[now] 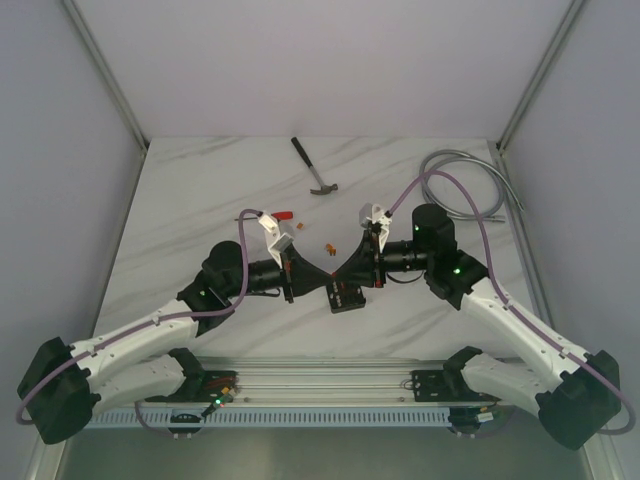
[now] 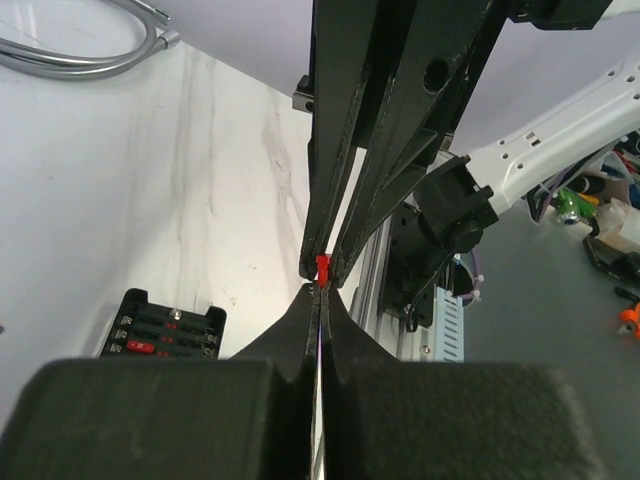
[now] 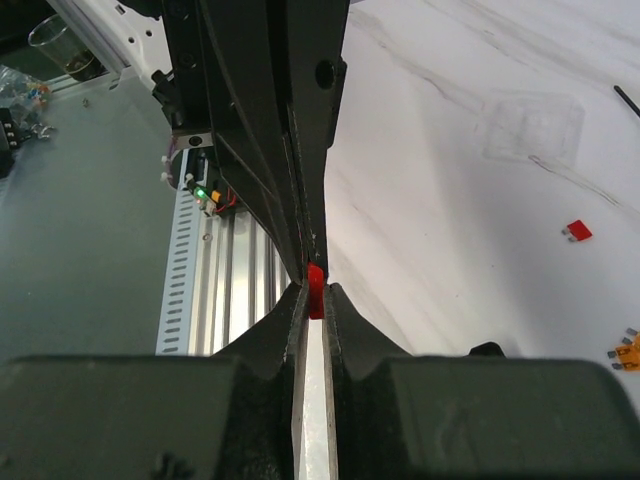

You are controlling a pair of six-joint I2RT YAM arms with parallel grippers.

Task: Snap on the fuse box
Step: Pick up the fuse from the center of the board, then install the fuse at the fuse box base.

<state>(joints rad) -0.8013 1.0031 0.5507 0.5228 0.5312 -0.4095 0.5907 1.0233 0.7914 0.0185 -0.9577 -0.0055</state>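
The two arms met tip to tip above the middle of the white marble-patterned table [image 1: 200,200]. The left gripper [image 2: 319,291] had its two fingers pressed fully together, with no gap visible between them. Its tips pointed straight at the tips of the right gripper [image 3: 316,289] and were just beside them. The right gripper was narrow, and its fingertips were closed on a small red fuse [image 2: 322,267], which filled the thin gap between them. Whether the left fingertips also touched this fuse could not be told. The fuse box [image 1: 345,298] lay flat on the table, just below the meeting point of the grippers and slightly on the right arm's side, and neither gripper touched it. In the left wrist view the box was seen from its open top, with rows of dark slots, a small screw in the middle and one red piece sitting in a slot. Any writing on it was too small to read. A loose red fuse [image 3: 578,230] and some orange fuses [image 3: 628,348] lay on the table farther from the arms. A clear plastic piece [image 3: 530,125] lay beyond them, also flat. Near the far edge lay a hammer [image 1: 315,170], and a grey hose [image 1: 470,180] curved at the far right corner.
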